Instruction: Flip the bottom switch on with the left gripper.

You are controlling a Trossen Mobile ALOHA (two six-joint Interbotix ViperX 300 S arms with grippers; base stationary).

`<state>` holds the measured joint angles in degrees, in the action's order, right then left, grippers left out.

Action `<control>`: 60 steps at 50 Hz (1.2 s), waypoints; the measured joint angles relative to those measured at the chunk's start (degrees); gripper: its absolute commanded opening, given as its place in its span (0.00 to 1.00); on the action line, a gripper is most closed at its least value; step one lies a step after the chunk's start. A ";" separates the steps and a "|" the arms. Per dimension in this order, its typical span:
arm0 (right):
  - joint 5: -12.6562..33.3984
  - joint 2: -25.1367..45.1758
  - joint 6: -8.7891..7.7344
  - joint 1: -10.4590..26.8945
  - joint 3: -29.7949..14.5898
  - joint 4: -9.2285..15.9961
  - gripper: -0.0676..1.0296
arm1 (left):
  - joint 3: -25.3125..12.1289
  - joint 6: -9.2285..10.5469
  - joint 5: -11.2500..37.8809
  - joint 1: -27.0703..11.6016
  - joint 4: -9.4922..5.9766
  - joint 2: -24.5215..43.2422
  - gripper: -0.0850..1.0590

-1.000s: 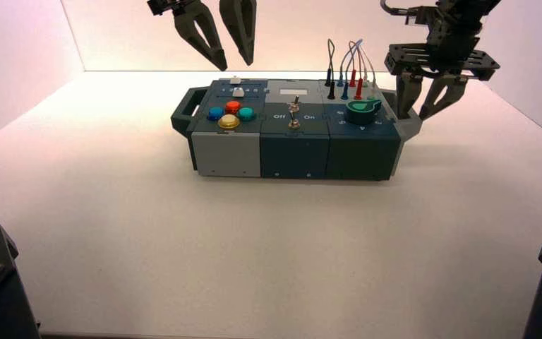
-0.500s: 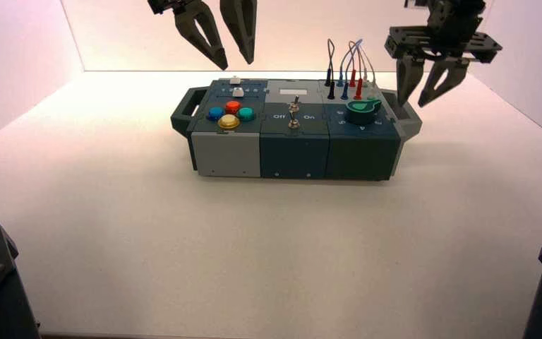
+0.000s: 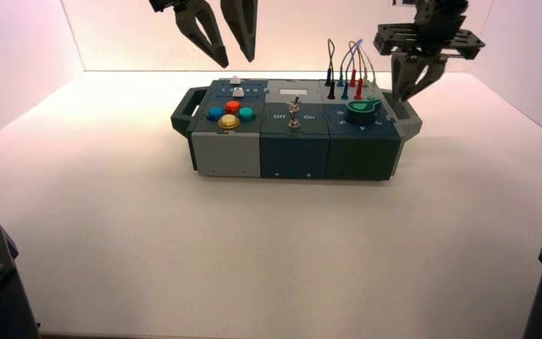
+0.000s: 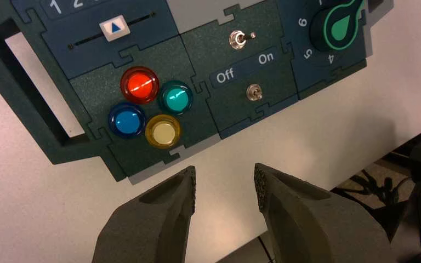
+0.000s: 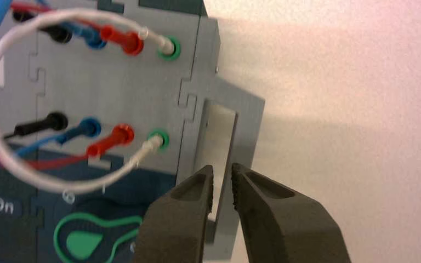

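The black right tool with tapering fingers [image 3: 411, 97] has moved left, toward the box's right handle [image 3: 404, 113], and its fingers are now closer together; the black left tool [image 3: 236, 64] stays wide open above the box's front side, while the small silver toggle switch [image 3: 293, 123] sits at the Off/On panel's front

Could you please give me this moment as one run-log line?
left hand: open, off bottom switch | right hand: above box's right handle
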<state>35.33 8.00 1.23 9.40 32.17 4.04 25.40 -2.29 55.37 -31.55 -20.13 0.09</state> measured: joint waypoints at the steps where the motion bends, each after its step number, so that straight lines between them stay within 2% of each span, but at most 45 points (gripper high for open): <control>1: 0.00 0.35 0.00 0.00 -0.35 0.00 0.15 | 0.00 -0.09 0.09 0.00 0.00 0.00 0.58; 11: -0.35 3.08 -0.09 0.26 -2.20 0.00 0.04 | -0.09 0.09 0.44 -0.09 0.00 -0.09 0.58; 32: -0.62 5.45 -0.09 0.62 -2.90 0.09 0.04 | -0.26 0.09 0.70 -0.09 0.00 -0.09 0.58; 39: -1.32 5.80 -0.09 0.53 -3.08 0.09 0.04 | -0.26 1.05 0.62 -1.14 0.00 0.35 0.57; 42: -1.49 5.89 0.00 0.53 -3.16 0.18 0.04 | -0.35 2.20 0.62 -2.11 0.00 1.14 0.52; 48: -1.85 5.89 -0.09 0.53 -3.16 0.09 0.04 | -0.44 4.22 0.62 -4.22 0.00 3.25 0.23; 53: -1.93 5.89 0.00 0.53 -3.16 0.09 0.04 | -0.62 5.36 0.26 -5.45 0.00 4.57 0.19; 60: -2.55 5.89 0.00 0.53 -2.81 0.09 0.04 | -0.62 5.89 -1.67 -5.19 -0.09 4.83 0.04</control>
<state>32.78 13.89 1.23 9.93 29.36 4.13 24.79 3.60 53.70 -36.74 -20.21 4.92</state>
